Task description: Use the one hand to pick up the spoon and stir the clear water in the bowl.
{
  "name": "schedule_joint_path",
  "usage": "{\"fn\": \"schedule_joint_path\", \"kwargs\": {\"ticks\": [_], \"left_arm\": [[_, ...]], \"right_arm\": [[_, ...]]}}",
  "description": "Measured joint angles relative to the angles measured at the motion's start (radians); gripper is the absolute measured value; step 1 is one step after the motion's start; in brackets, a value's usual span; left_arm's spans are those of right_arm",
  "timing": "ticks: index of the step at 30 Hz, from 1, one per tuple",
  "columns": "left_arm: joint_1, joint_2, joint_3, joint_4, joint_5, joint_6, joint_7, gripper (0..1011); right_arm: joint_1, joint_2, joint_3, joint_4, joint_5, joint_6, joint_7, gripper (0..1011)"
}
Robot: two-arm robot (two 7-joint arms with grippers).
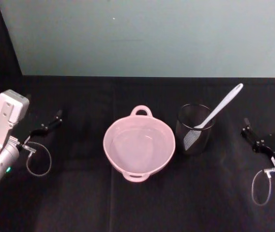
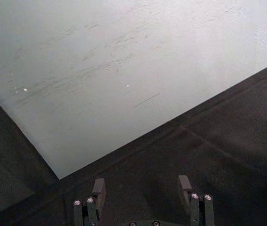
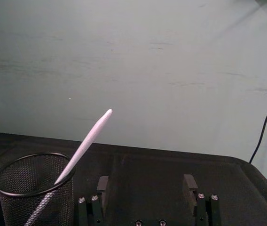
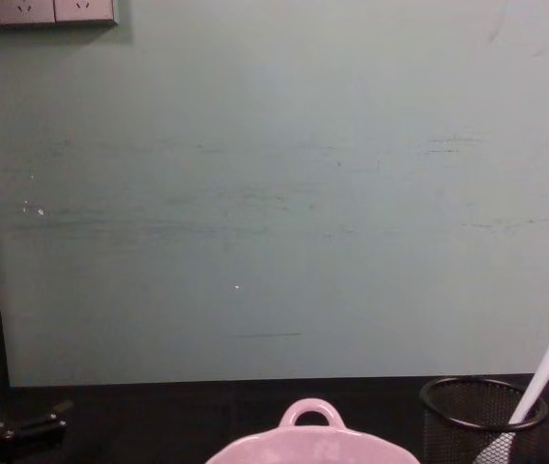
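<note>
spoon (image 1: 218, 109) leans in mesh cup (image 1: 194, 129), handle up for gripping, at 3 o'clock of bowl (image 1: 139, 146). right gripper (image 1: 267, 132) and left gripper (image 1: 44, 124): jaws open, empty.

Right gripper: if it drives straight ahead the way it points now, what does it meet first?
Probably nothing on the table. The right gripper points at bare black cloth and the wall beyond; the mesh cup holding the spoon sits off to one side.

White spoon (image 1: 218, 107) stands tilted, blade down, in the mesh cup (image 1: 194, 129), just beside the pink bowl (image 1: 139, 144) holding clear water.
</note>
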Motion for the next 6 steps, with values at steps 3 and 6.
{"fn": "schedule_joint_path", "kwargs": {"ticks": [3, 6], "left_arm": [[0.0, 0.0, 0.0, 0.0, 0.0, 0.0, 0.0, 1011], [0.0, 0.0, 0.0, 0.0, 0.0, 0.0, 0.0, 1011]], "right_arm": [[0.0, 0.0, 0.0, 0.0, -0.001, 0.0, -0.001, 1002], [0.0, 0.001, -0.001, -0.001, -0.001, -0.001, -0.002, 1003]]}}
